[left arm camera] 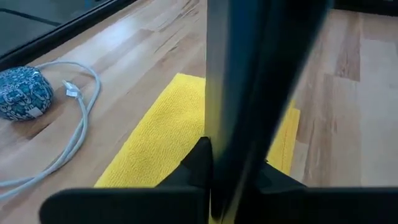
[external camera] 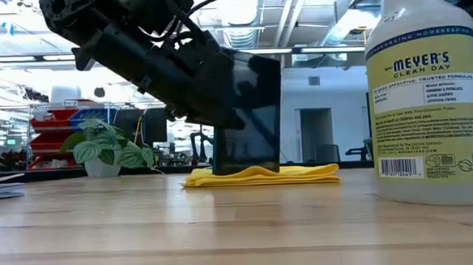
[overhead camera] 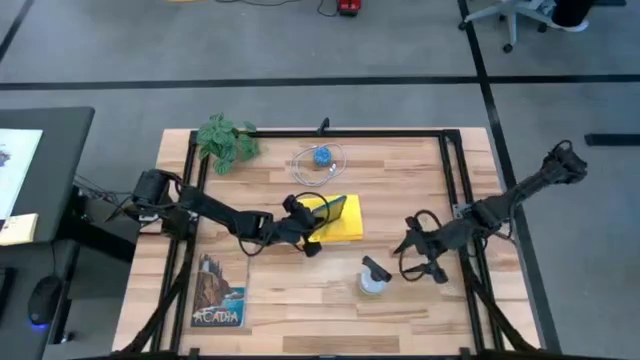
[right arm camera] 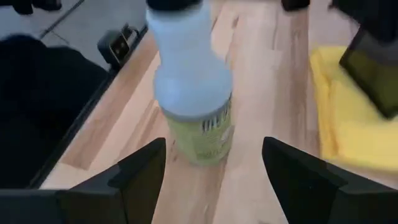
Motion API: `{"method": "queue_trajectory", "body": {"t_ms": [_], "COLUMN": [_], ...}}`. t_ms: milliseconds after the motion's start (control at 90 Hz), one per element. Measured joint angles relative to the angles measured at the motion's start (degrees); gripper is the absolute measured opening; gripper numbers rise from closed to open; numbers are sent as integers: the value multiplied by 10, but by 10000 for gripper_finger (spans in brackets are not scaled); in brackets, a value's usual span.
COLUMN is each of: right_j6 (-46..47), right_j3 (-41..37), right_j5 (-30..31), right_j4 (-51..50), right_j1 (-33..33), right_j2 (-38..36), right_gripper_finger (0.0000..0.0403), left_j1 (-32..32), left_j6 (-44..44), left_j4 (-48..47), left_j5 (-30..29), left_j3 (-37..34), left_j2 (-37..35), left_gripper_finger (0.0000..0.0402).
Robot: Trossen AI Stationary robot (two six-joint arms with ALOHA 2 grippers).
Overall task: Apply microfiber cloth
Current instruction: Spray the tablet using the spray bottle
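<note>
One soft yellow cloth (overhead camera: 340,222), roughly square and flat, lies mid-table with its long side across; the left gripper (overhead camera: 318,219) grips a dark glossy tablet (external camera: 246,116) upright on it; the right gripper (overhead camera: 415,243) waits released beside the bottle (overhead camera: 372,278).

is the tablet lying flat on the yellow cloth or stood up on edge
On edge: in the low view the tablet stands upright with its bottom edge on the microfiber cloth, held by the left gripper.
</note>
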Motion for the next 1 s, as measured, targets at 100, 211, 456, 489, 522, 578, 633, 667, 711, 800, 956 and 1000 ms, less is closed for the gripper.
{"method": "queue_trajectory", "body": {"t_ms": [100, 211, 456, 489, 522, 578, 633, 667, 711, 800, 956, 1000], "right_j6": [-3, -14, -90, -100, -113, -134, -144, -147, -153, -155, -167, -167], "right_j3": [14, 15, 15, 16, 20, 30, 39, 42, 47, 50, 50, 50], "right_j5": [-24, -37, -40, -40, -40, -35, -26, -20, -15, -2, 2, 11], "right_j4": [1, 25, 124, 139, 140, 141, 146, 155, 171, 201, 249, 261], "right_j1": [-32, -48, -32, -28, -24, -17, -11, -9, -9, -10, -11, -11], "right_j2": [5, 28, 109, 117, 124, 135, 145, 152, 161, 179, 207, 214], "right_gripper_finger": [264, 284, 357, 366, 374, 385, 392, 395, 397, 397, 392, 391], "left_j1": [0, 0, 0, 0, 0, 0, 0, 0, 0, 0, 0, 0], "left_j6": [-3, -2, 5, 5, 5, 6, 6, 6, 8, 8, 9, 9], "left_j4": [1, 1, -1, -1, -1, -1, -2, -2, -2, -2, -2, -2], "left_j5": [0, -2, -2, -2, -2, -2, -2, -3, -3, -3, -4, -4], "left_j3": [0, 0, 0, 0, 0, 0, 0, 0, 0, 0, 0, 0], "left_j2": [0, 0, 0, 0, 0, 0, 0, 0, 0, 0, 0, -1], "left_gripper_finger": [9, 9, 9, 9, 9, 9, 9, 9, 9, 9, 9, 9]}}
